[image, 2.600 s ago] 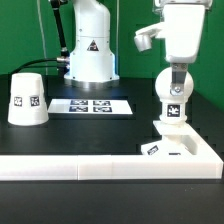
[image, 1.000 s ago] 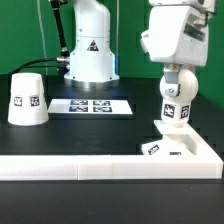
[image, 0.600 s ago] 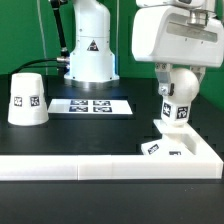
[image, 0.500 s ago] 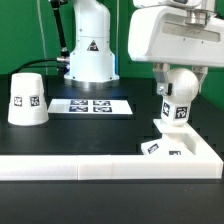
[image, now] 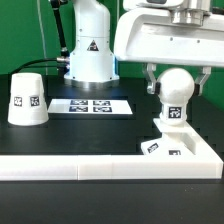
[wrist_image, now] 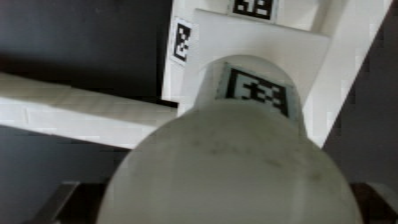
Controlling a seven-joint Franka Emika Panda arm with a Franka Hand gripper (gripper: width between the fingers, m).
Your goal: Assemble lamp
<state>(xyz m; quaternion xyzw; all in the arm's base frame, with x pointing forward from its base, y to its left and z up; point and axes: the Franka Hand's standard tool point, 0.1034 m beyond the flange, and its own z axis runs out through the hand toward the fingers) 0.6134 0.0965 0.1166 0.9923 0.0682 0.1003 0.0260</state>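
Okay, gripper (image: pixel 175 90) has closed: jaws are clamped on either side of the bulb (image: pixel 175 102), right of centre in the exterior frame. Bulb is upright on the base (image: pixel 200 148), lower right. Shade (image: pixel 27 98) sits at mid left, well apart. In the wrist view I mostly see bulb (wrist_image: pixel 222 150), with the base (wrist_image: pixel 294 45) beyond it.

White bulb (image: pixel 176 90), base (image: pixel 200 148) and shade (image: pixel 18 110) bear black-and-white square tags (image: pixel 30 100); table (image: pixel 90 135) black.
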